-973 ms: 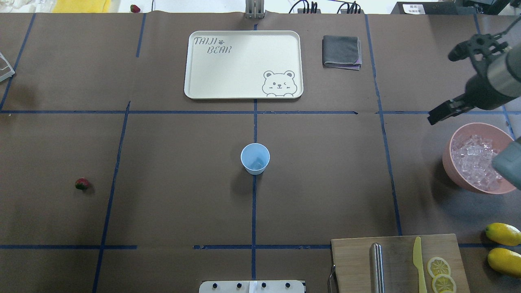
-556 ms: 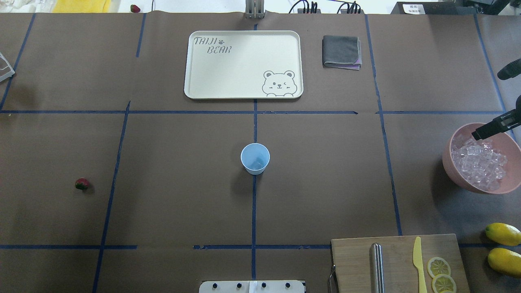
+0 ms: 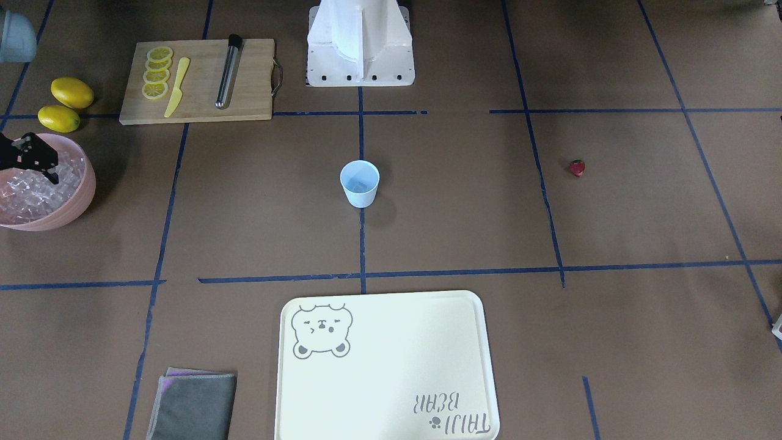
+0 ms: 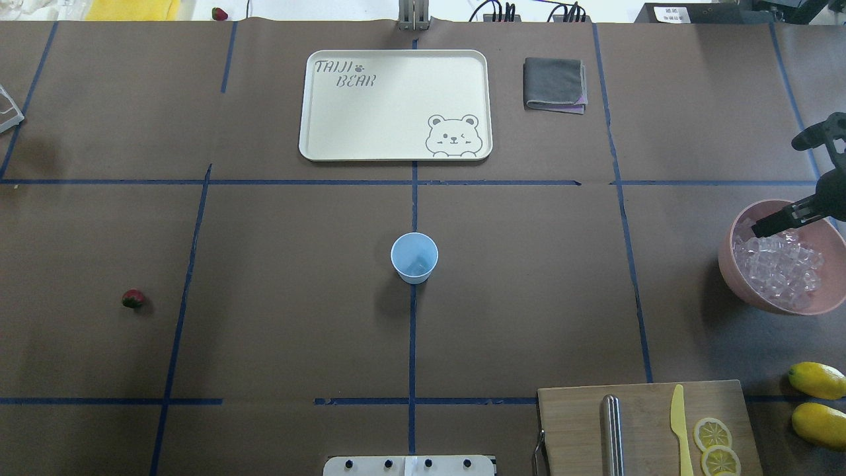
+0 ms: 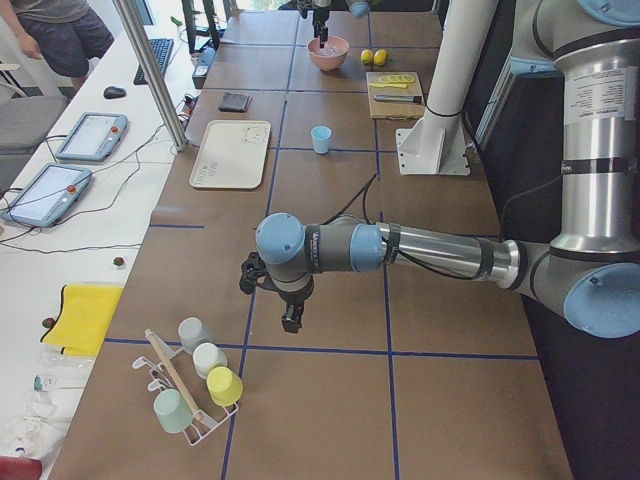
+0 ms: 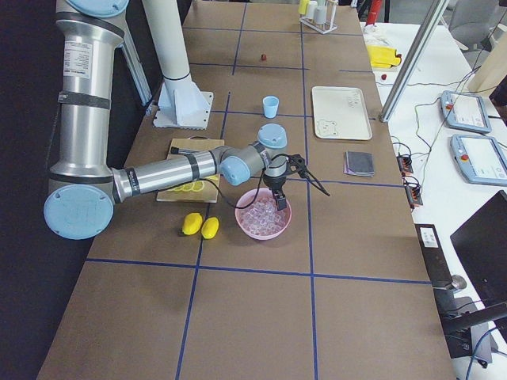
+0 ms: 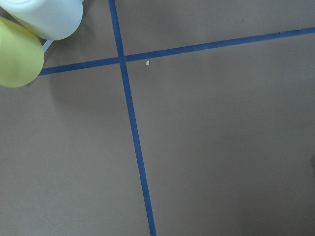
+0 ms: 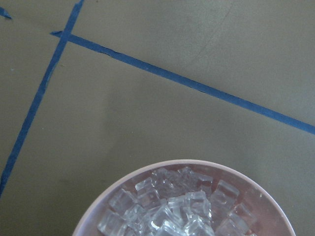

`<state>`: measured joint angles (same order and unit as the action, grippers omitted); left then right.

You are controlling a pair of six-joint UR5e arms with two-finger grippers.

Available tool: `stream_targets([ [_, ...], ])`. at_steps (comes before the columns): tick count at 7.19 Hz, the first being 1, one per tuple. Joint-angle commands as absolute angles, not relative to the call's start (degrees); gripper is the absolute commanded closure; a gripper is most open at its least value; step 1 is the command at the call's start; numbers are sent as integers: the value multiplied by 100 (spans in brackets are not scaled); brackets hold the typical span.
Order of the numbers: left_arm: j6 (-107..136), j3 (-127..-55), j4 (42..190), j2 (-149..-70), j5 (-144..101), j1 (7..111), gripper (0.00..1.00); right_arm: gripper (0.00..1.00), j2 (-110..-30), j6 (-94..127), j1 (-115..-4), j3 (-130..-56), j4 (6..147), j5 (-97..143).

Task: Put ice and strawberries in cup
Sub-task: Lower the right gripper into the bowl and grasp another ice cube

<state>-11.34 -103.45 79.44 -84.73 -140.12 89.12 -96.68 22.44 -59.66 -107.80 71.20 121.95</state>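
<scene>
The right gripper (image 4: pixel 778 186) hangs over the far rim of the pink bowl (image 4: pixel 726 261) with its jaws spread wide, one finger above the ice (image 4: pixel 780 268), probably ready to descend and take a cube. The pale-blue cup (image 4: pixel 414 258) stands upright at the table's middle and seems empty. The strawberry (image 4: pixel 133 299) lies well apart on the left side. Whether the left gripper (image 5: pixel 268 300) is open or closed, I cannot tell.

Brown blue-taped table (image 4: pixel 264 330)

Cream tray (image 4: pixel 396 106) printed "TAIJI BEAR" with a paw mark, white label (image 4: pixel 671 13) beyond, print seemingly illegible
</scene>
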Motion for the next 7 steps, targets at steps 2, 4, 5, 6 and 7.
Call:
stream_targets([
  [2, -1134, -10345, 7937, -8464, -14010, 8912, 0, 7, -9782, 2312, -5766, -10679, 7049, 12103],
  [4, -1134, -10345, 7937, -8464, -14010, 8912, 0, 11, -9782, 2311, -5766, -10679, 7058, 12102],
  [5, -1134, -10345, 7937, -8464, -14010, 8912, 0, 15, -9774, 2312, -5748, -10670, 7066, 12094],
  [6, -1134, -10345, 7937, -8464, -14010, 8912, 0, 29, -9765, 2312, -5739, -10661, 7075, 12094],
  [7, -1134, -10345, 7937, -8464, -14018, 8912, 0, 65, -9765, 2303, -5748, -10644, 7066, 12094],
])
